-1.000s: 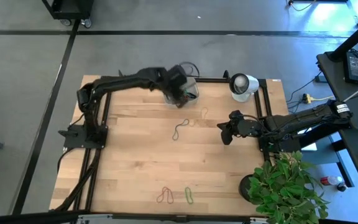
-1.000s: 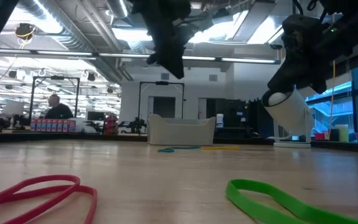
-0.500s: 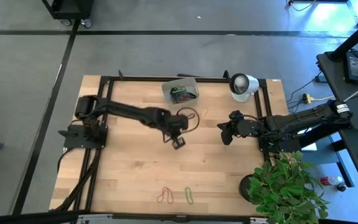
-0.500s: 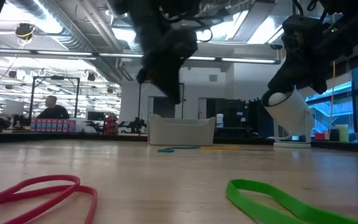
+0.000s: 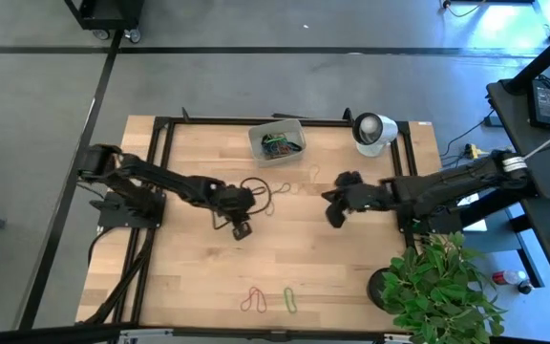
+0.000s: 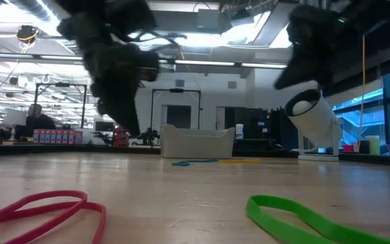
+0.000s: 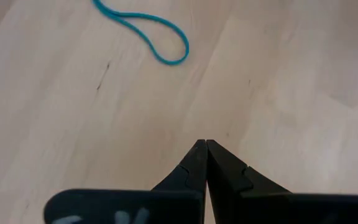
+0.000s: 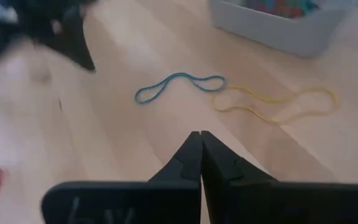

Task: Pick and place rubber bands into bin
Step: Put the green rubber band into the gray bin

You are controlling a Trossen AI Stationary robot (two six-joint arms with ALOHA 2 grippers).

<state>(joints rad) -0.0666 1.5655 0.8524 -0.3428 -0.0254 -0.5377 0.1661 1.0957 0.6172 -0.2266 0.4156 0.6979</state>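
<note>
The bin [image 5: 277,141] stands at the table's far edge with several coloured rubber bands inside. A teal band [image 5: 278,197] and a yellow band [image 5: 310,176] lie flat on the wood near the bin. A red band [image 5: 252,302] and a green band [image 5: 291,301] lie by the near edge. My left gripper [image 5: 242,229] hangs shut and empty over the middle of the table, on the near side of the teal band [image 7: 145,28]. My right gripper [image 5: 332,216] is shut and empty to the right of it. It points toward the teal band [image 8: 179,84] and the yellow band [image 8: 275,102].
A white round object with a dark face [image 5: 374,129] stands at the far right corner, beside the bin. A potted plant [image 5: 437,287] sits off the table's near right corner. Bare wood lies between the two pairs of bands.
My left gripper has left the spot above the bin and swung toward the near edge, then toward the left edge. It now stands over the middle of the table. My right gripper has shifted a little toward the left. The bands have stayed in place.
</note>
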